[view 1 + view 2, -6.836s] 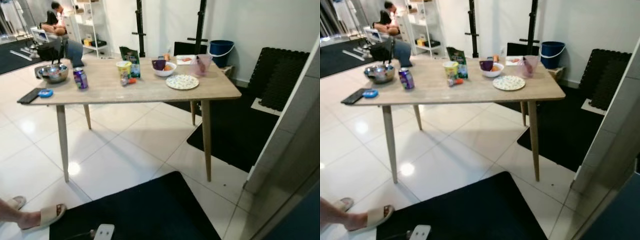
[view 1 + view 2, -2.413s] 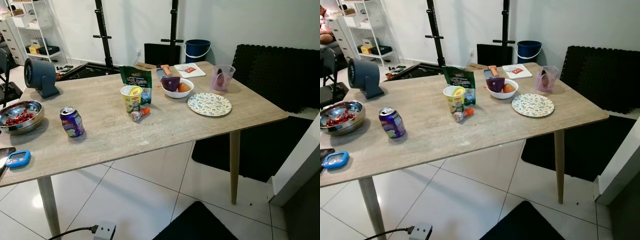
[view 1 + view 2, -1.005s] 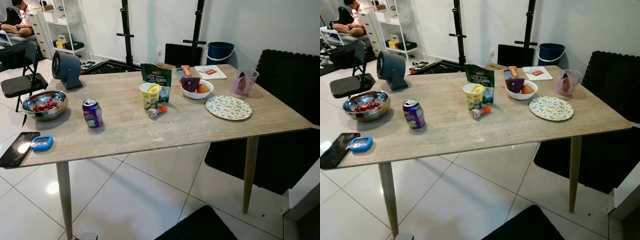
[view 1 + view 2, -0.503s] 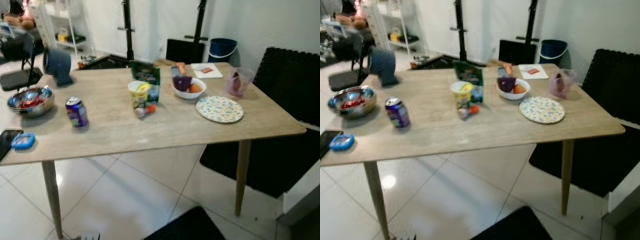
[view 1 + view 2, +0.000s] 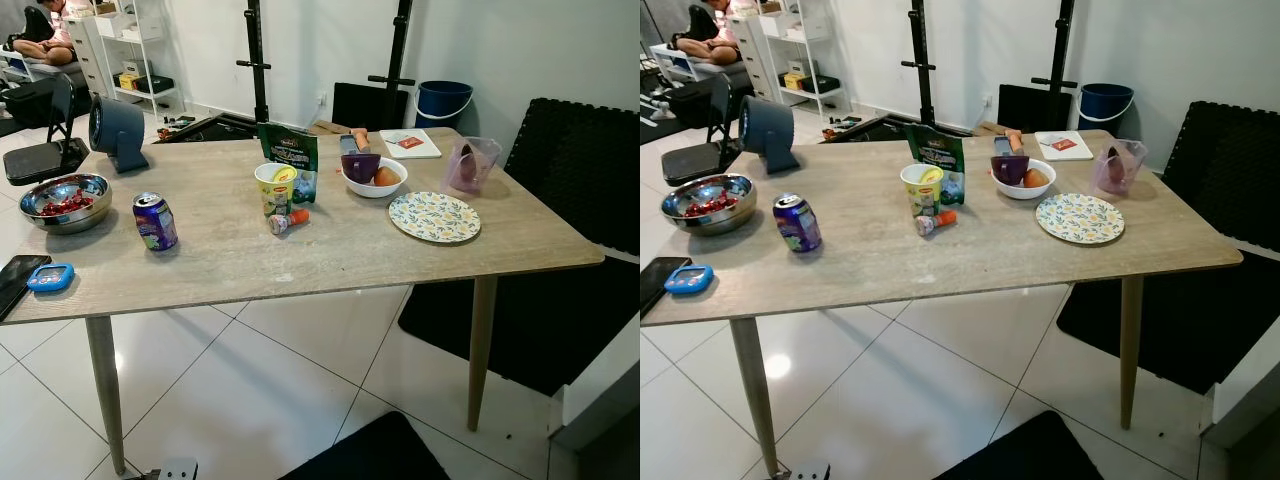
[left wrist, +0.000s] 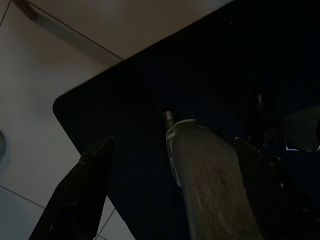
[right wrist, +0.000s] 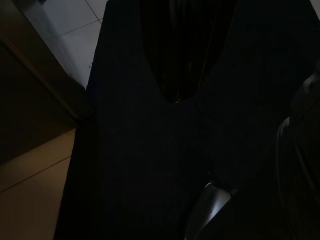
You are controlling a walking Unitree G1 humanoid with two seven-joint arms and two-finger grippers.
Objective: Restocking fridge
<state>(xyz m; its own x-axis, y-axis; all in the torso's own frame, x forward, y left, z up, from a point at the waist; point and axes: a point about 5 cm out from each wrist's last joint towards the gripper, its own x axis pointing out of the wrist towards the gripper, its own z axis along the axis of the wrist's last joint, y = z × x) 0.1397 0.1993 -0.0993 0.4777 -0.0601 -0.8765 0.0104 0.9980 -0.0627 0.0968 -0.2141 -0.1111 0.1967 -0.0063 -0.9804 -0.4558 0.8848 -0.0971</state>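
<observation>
Down by my left side, my left gripper point(image 6: 175, 200) hangs spread over a black mat point(image 6: 210, 65); my right gripper's state I cannot tell. Ahead on the table point(image 5: 330, 260): can point(image 5: 155, 221), cup point(image 5: 273, 188), fruit bowl point(image 5: 373, 176).

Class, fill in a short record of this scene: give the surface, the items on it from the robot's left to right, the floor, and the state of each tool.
surface: wooden table
far left: phone, blue timer, metal bowl of red food
left-centre: can, upright
centre: cup, green bag behind it, small bottle lying down
right: white bowl, patterned plate, pink jug
floor: white tiles, black mats
left tool: open, hanging over a mat
right tool: too dark to tell
</observation>
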